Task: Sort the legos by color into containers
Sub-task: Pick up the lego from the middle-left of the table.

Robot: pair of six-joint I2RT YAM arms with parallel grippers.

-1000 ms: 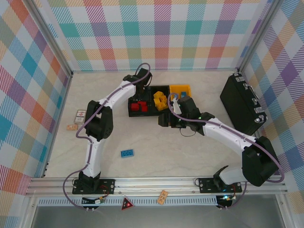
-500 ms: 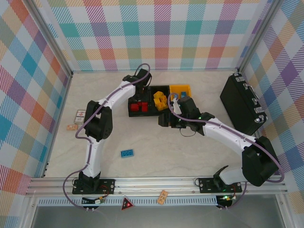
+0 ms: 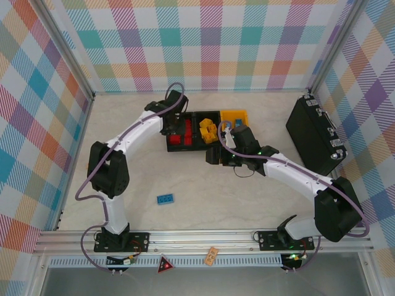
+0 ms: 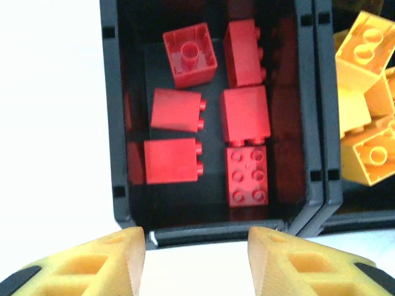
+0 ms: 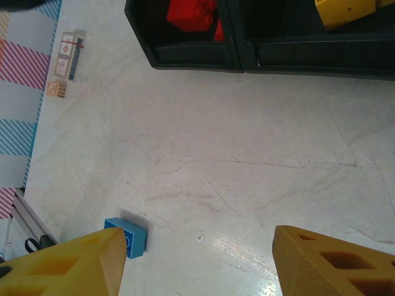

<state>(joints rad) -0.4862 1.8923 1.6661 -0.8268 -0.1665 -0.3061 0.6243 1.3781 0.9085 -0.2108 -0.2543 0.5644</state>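
The left arm and right arm: white tubular links between black joint housings, each trailed by a purple cable (slack at the elbow). Yellow-orange, wedge-shaped plastic fingers with recessed pockets tip the left end effector and the right end effector.

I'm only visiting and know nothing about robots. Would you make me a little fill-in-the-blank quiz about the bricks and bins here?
1. The black bin in the left wrist view holds ___ red bricks.
2. The second black bin beside it holds bricks coloured ___.
3. The lone brick lying on the table is ___.

Missing words: six; yellow; blue.
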